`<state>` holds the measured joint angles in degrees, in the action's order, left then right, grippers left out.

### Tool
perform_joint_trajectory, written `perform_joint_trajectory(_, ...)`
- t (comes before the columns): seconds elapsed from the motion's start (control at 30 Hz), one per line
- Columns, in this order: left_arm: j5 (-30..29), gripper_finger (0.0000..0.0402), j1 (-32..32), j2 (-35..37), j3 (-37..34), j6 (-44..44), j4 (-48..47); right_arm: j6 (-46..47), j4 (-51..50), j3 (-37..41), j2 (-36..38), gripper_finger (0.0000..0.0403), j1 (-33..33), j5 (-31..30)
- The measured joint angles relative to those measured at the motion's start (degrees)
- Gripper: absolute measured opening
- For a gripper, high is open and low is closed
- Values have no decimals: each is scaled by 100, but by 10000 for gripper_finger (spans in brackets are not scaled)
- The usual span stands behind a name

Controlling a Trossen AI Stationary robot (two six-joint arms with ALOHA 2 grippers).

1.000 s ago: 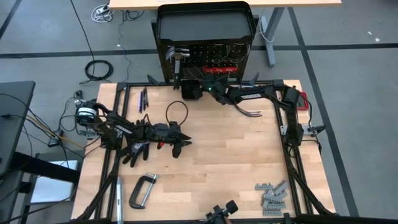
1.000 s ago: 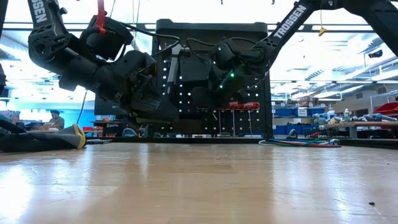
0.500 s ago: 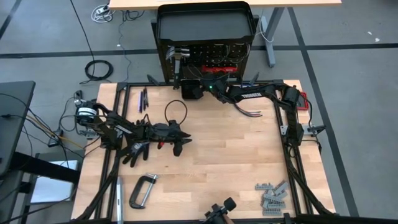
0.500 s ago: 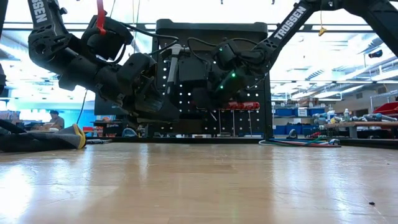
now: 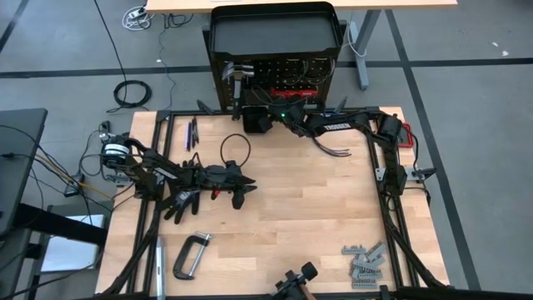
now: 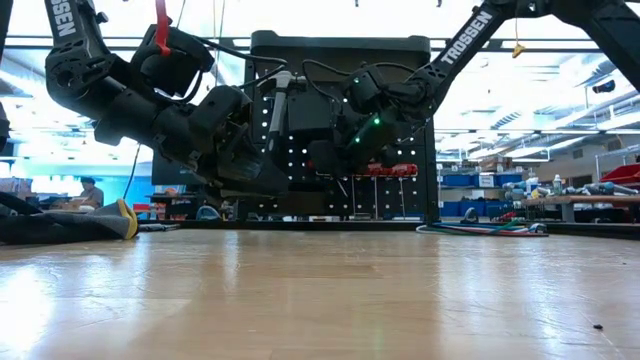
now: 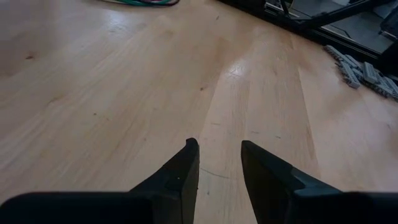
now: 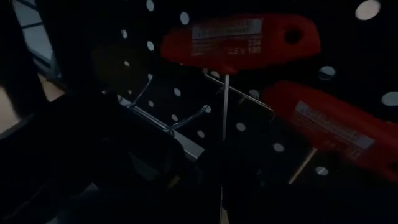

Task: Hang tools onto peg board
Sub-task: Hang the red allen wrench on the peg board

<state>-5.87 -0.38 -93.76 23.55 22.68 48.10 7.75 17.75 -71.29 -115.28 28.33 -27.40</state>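
The peg board [image 5: 265, 73] stands upright at the table's far edge, under a black tray top. A steel-headed hammer [image 5: 237, 75] hangs on it at the left, and red-handled drivers [image 5: 296, 90] hang at the right. My right gripper [image 5: 275, 103] is up against the board, shut on one red T-handle driver [image 8: 242, 37]. A second driver [image 8: 323, 124] hangs beside it. My left gripper [image 7: 219, 155] hovers open over bare table at the left [image 5: 244, 188], with nothing between its fingers. A C-clamp [image 5: 190, 254] and grey metal pieces [image 5: 362, 262] lie near the front edge. My right gripper has the thin steel shaft [image 8: 224, 124] of the red T-handle driver running down into its dark fingers. Where they meet on the shaft is too dark to make out. The driver stands upright, handle uppermost, close against the peg board [image 8: 155, 68], clear of the table.
A small black box [image 5: 254, 122] sits just below the board by my right gripper. A black glove [image 5: 179, 202] lies under my left arm. A cable bundle [image 5: 337, 150] and pens [image 5: 191, 132] lie on the far half.
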Motion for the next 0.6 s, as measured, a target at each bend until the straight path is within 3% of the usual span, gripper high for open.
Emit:
perform_joint_trajectory(0.13,0,125,0,0,0,2,0,9,-20,0,0,25,10,311)
perform_joint_trajectory(0.6,7,125,0,0,0,8,0,280,-148,2,2,60,95,352)
